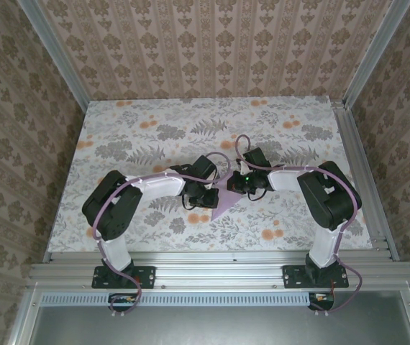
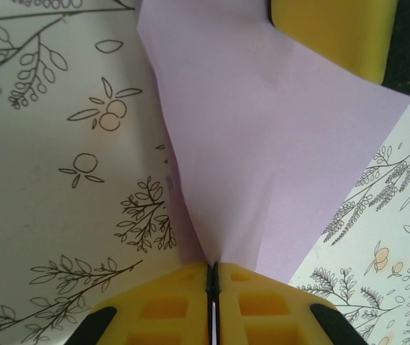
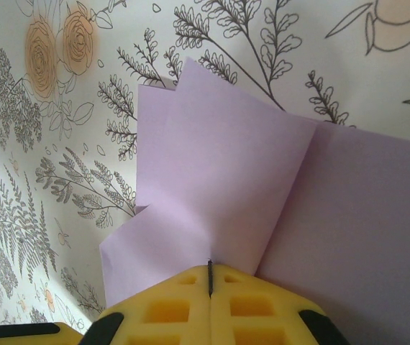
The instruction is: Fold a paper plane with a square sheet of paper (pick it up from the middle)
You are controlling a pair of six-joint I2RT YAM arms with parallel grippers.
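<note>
The folded sheet of paper is held near the table's middle, its long axis running roughly from near edge to far edge. It is pinched on the left by the left gripper and on the right by the right gripper, the left one slightly nearer the near edge.

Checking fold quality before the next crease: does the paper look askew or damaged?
Slightly askew: the lilac paper has offset layers, leaving stepped edges at its left in the right wrist view. It puckers where the left gripper pinches it. No tears visible.
</note>
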